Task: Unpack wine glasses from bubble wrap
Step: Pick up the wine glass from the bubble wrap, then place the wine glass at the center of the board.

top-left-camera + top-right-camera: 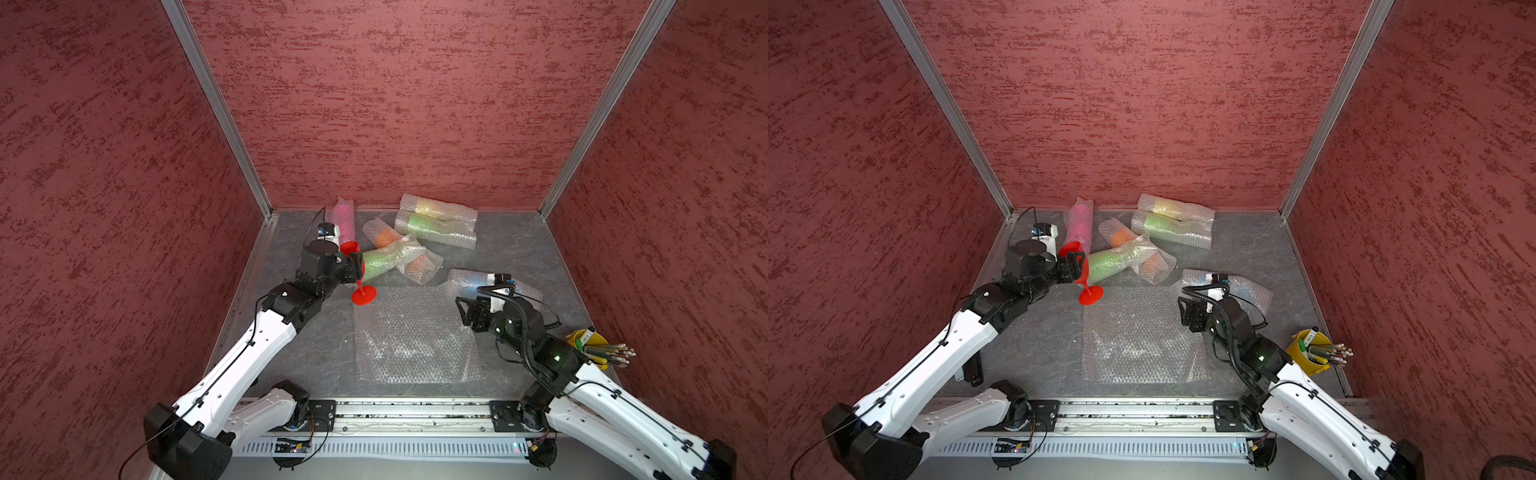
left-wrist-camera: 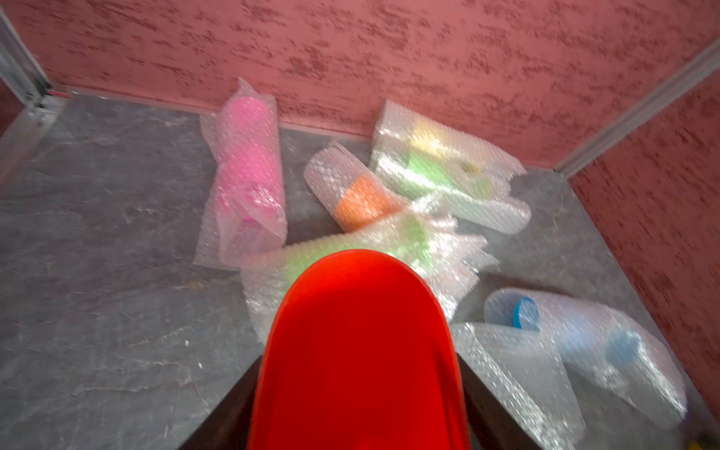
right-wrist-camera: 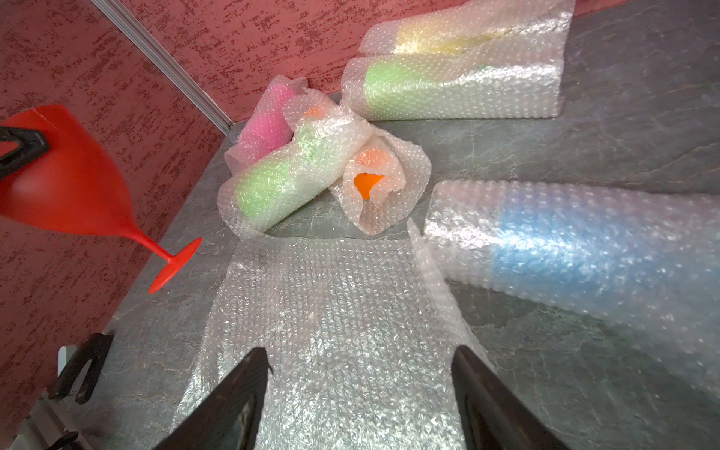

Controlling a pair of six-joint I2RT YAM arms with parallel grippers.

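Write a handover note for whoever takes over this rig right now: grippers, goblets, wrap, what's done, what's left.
Left gripper: shut on the red goblet by its bowl; the goblet is bare and tilted.
Right gripper: open, empty, over the flat bubble wrap sheet.
Done: red goblet unwrapped.
Left: set it down, then unwrap the six in sleeves: pink goblet, orange goblet, front green goblet, back green goblet, yellow goblet, blue goblet.
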